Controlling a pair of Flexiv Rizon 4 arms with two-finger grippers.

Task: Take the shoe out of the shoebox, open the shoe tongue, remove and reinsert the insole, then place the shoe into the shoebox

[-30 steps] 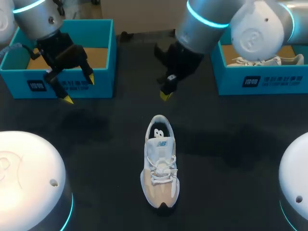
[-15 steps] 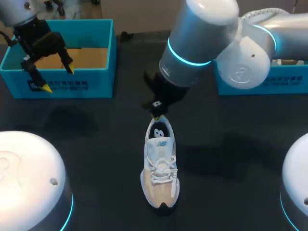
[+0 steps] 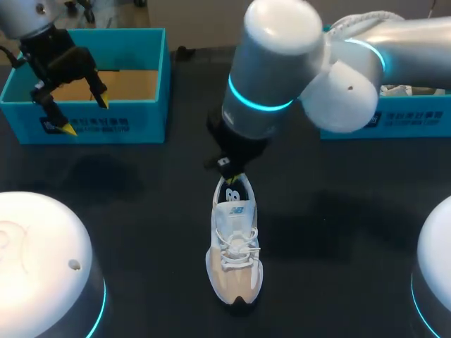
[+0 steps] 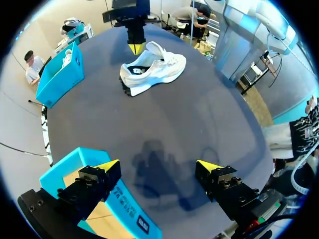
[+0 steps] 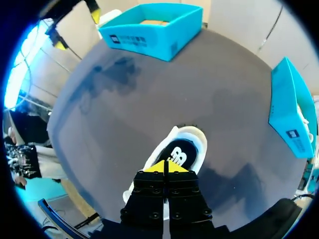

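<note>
One white sneaker (image 3: pixel 234 243) sits centre-frame on the bench (image 3: pixel 141 211). Right fingers (image 5: pixel 166 168) pressed together, gripping nothing, just above its heel. Left fingers (image 3: pixel 67 127) spread wide, empty, over the upper-left blue shoebox (image 3: pixel 134 113).

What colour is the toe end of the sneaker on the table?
Beige on the white lace-up sneaker, with a black tip; clearest in the head view.

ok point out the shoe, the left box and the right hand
shoe (image 3: pixel 235 246): head view, on the laces.
left box (image 3: pixel 148 123): head view, on its front wall.
right hand (image 5: pixel 165 168): right wrist view, where its shut yellow tips meet.
</note>
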